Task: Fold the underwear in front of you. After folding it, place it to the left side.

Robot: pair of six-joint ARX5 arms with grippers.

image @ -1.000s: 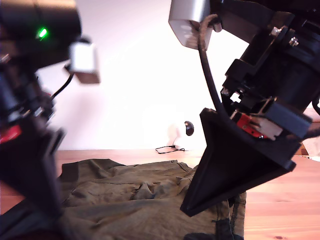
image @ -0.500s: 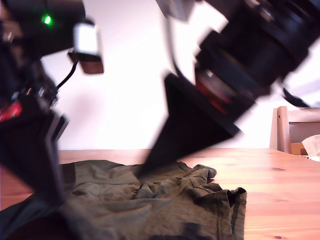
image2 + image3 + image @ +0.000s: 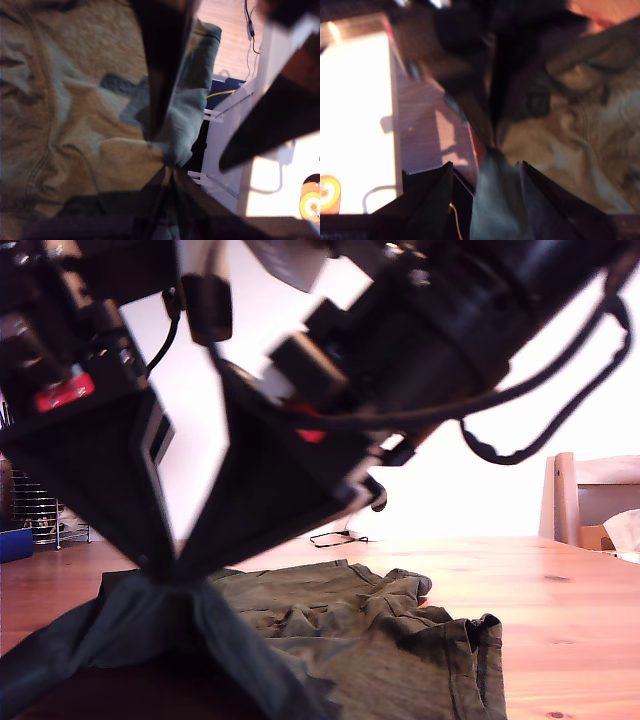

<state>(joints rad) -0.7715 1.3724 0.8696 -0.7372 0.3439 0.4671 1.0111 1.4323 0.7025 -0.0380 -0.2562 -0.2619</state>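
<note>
The underwear (image 3: 380, 640) is dark green cloth, crumpled on the wooden table (image 3: 560, 580). One edge is pulled up into a peak toward the exterior view's left. My first gripper (image 3: 165, 560), on the arm at the exterior view's left, is shut on that peak. The first wrist view shows its tips (image 3: 167, 167) pinching the cloth (image 3: 60, 100). My second gripper (image 3: 200, 565) reaches in from the exterior view's right to the same spot. It stands open (image 3: 485, 164), with the hanging fold (image 3: 495, 200) between its fingers (image 3: 160, 75).
A wooden chair (image 3: 590, 500) stands at the exterior view's right edge. A thin black cable (image 3: 340, 537) lies at the back of the table. A wire rack (image 3: 40, 520) and a blue box (image 3: 15, 540) sit at the exterior view's left.
The arm from the exterior view's right swung left across the underwear until its tip met the other gripper. The cloth's edge on that side rose into a peak.
</note>
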